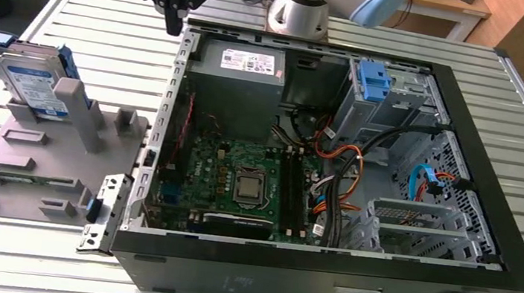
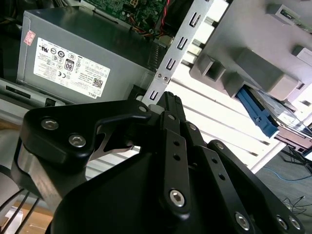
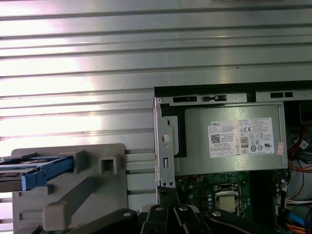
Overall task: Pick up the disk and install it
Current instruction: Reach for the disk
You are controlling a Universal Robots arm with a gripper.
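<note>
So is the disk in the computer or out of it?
Out. The disk stands tilted in the grey holder at the exterior view's left, outside the open computer case; the gripper hangs apart from it.

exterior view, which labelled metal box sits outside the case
The disk, propped in the grey fixture at the exterior view's left; the power supply sits inside the case.

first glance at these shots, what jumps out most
The open computer case dominates the exterior view, its green motherboard and cables bare. On that view's left the disk stands on edge in a grey fixture, while the gripper hangs empty above the case's far corner on the same side.
</note>
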